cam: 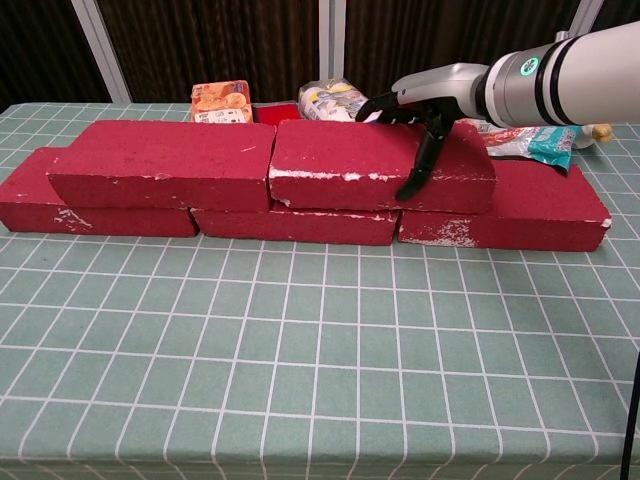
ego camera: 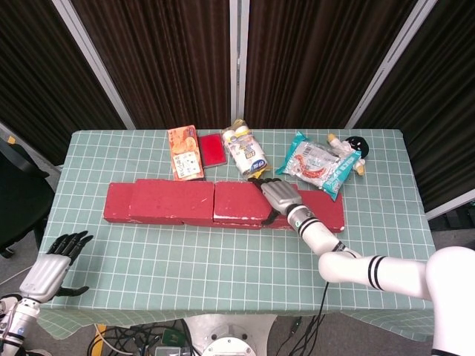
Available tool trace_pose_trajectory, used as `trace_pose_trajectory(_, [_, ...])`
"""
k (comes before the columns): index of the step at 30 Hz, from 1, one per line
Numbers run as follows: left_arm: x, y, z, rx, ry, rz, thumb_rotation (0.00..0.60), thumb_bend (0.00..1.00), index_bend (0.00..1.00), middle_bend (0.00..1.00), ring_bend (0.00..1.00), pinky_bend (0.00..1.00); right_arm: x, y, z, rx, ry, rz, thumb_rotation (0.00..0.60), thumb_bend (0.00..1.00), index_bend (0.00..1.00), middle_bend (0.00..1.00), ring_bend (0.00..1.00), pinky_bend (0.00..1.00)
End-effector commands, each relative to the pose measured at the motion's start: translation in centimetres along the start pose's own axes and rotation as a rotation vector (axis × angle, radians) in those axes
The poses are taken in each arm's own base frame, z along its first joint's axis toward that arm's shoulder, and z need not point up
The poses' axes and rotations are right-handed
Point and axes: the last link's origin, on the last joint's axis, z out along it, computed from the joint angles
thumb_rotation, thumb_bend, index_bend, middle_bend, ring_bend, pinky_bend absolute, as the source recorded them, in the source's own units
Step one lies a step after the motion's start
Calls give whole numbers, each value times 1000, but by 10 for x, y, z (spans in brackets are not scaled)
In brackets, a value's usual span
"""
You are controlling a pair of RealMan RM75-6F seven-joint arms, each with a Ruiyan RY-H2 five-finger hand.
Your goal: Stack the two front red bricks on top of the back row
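Right hand (cam: 420, 120) lay over the right half of the second upper brick (cam: 380, 178), palm on the top face, thumb hooked down the front face, other fingers (ego camera: 261, 182) reaching over the back edge; it gripped that brick, not lifting it. The brick sat flat on the back row (cam: 500, 215), spanning the joint between the middle and right bottom bricks, its left end touching or all but touching the first upper brick (cam: 165, 175); the chest view showed no real gap at the seam. The first upper brick rested on the left and middle bottom bricks, top faces of both upper bricks looked level. Judgement: both front bricks were already up, and the step in hand was final seating and alignment of the second one. Next move called for letting go cleanly: spread the fingers, pull the thumb off the front face, lift straight up so the brick is not dragged right or tipped forward. Risk was the thumb catching the front edge on the way out. Left hand (ego camera: 52, 267) hung off the tabletop's (ego camera: 223, 259) near-left corner, fingers apart, holding nothing; seen in the head view only. Behind the bricks: an orange snack packet (ego camera: 185, 152), a red pouch (ego camera: 212, 149), a bottle pack (ego camera: 246, 150), a teal snack bag (ego camera: 319, 163), all untouched, the bottle pack right at the right hand's fingertips.
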Motion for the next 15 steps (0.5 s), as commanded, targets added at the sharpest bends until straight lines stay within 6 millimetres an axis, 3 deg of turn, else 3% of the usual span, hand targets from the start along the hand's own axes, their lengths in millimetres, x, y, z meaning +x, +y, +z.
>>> trace_pose_trajectory(1, [0,0,0,1,1,0,600,43,26,0,0,0,0,-1,1,3,-1,-1,600,98,31,159,100,118])
trace_pose_trajectory(15, [-1,-1,0,1,-4,-3,600,44,26,0,0,0,-1,-1,-1,6,-3,-4,600,98,28,159,100,118])
